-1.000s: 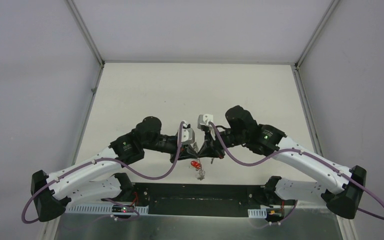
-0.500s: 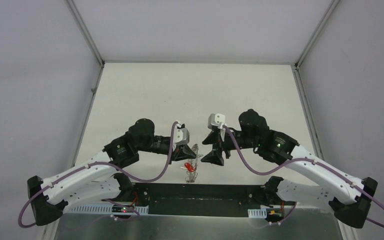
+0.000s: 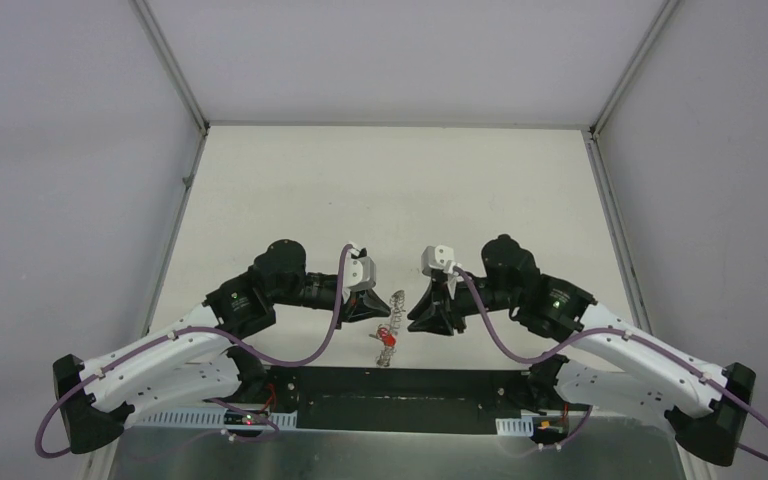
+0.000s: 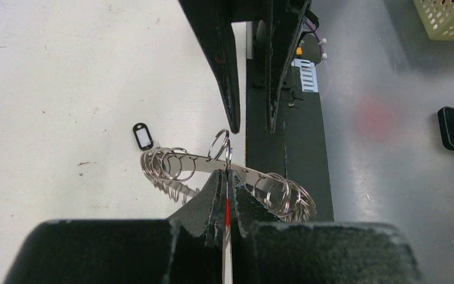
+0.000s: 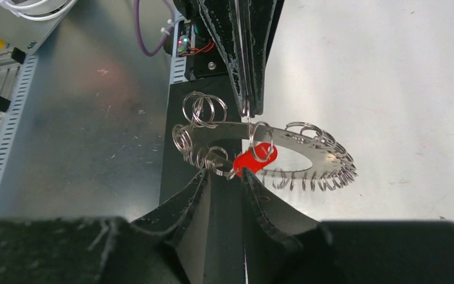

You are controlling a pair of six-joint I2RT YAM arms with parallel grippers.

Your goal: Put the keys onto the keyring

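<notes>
The keyring (image 3: 396,302), a silvery band fringed with wire loops, hangs well above the table between my two grippers. My left gripper (image 4: 227,173) is shut on one thin loop of the keyring (image 4: 171,164), seen edge-on. The keys (image 3: 388,338) dangle below it. The red head of the keys (image 5: 251,160) has a wire loop through it and sits against the keyring's band (image 5: 307,142). My right gripper (image 5: 226,171) is open by a narrow gap, its tips just short of the red head and holding nothing. Opposite it stand the left fingers (image 5: 245,53).
A small black key tag (image 4: 143,136) with a white label lies on the white table beyond the ring. The dark mounting strip (image 3: 400,385) runs along the near edge right under the grippers. White walls close in the table on three sides.
The right gripper opened, drew back to the right away from the left one, then narrowed its jaws. The left gripper kept its grip and shifted slightly left; the keys swung.
</notes>
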